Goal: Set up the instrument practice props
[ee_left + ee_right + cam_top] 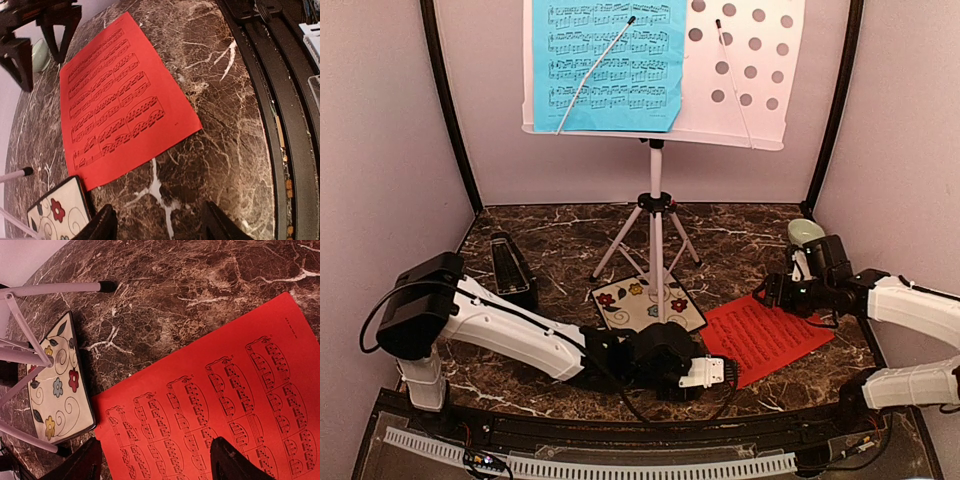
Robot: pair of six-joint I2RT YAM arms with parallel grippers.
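- Dark marble worktop [560, 250] veined in white, with pale walls closing it in on three sides.
- My left claw [160, 225] stands wide and holds nothing; only bare marble shows between its fingers.
- Flat on the marble just ahead of that claw lies the red music sheet [117, 95], its nearest corner close to one fingertip and next to the floral tile [55, 212].
- My right claw [157, 460] is wide too, over the far side of the same sheet. Red paper fills the gap between its fingers; I cannot tell whether they touch it.
- At the back the white music stand [656, 200] rises on its tripod, with the blue music sheet [610, 60] on the left half of its desk.
- Upright at the left, beside my left arm, sits the black metronome [510, 265], well apart from both claws.
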